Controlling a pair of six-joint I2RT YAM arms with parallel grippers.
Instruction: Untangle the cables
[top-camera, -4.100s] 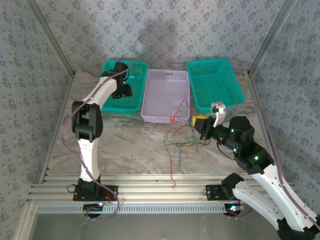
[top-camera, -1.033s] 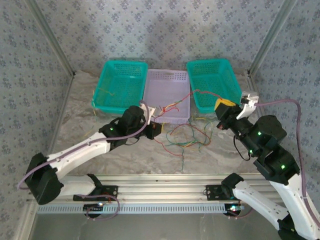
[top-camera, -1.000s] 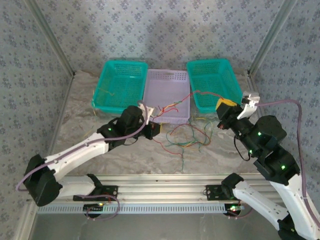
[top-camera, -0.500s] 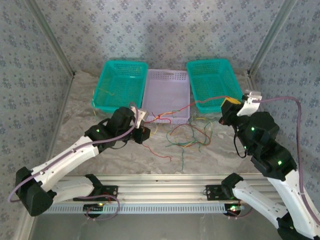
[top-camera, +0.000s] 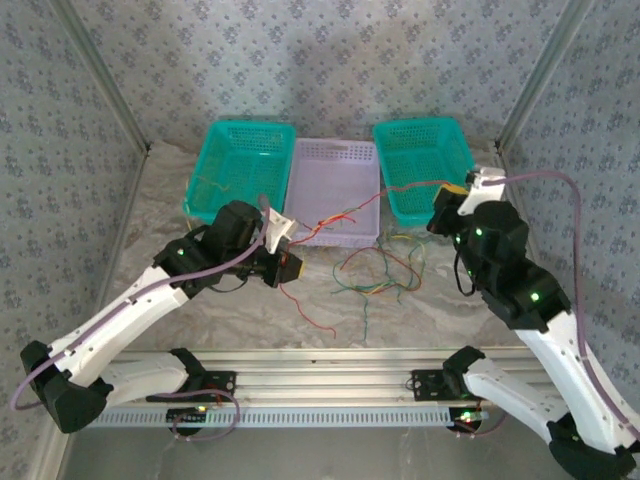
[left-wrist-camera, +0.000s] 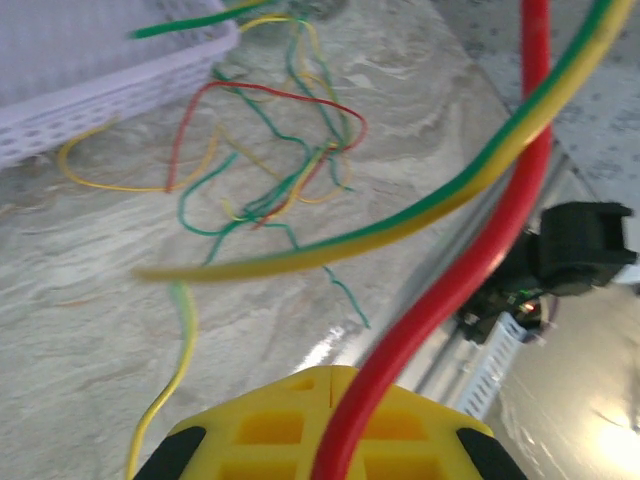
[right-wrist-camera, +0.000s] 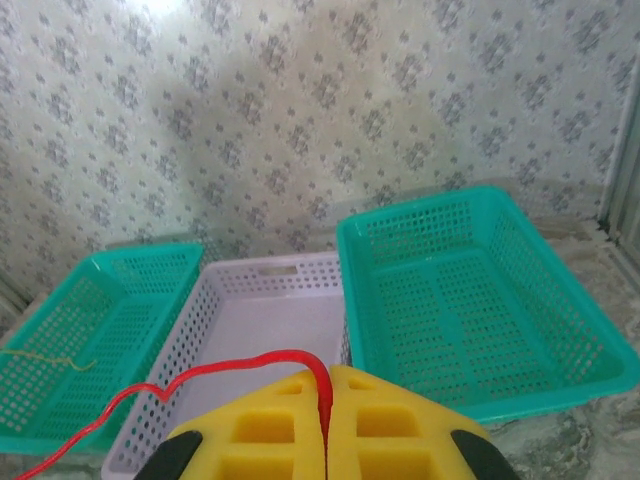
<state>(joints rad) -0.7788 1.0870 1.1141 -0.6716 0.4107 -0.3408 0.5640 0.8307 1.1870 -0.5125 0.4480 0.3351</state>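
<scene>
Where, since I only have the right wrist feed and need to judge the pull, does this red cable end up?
Observer: From the right claw the red cable runs past the lilac basket's front edge to the left claw, as seen from above.
Operator: Is the left claw actually gripping it?
Observer: Yes. The left wrist view shows it passing between that claw's closed yellow fingers.
Operator: What else lies on the table?
Observer: A loose tangle of red, green and yellow cables lies just in front of the lilac basket.
</scene>
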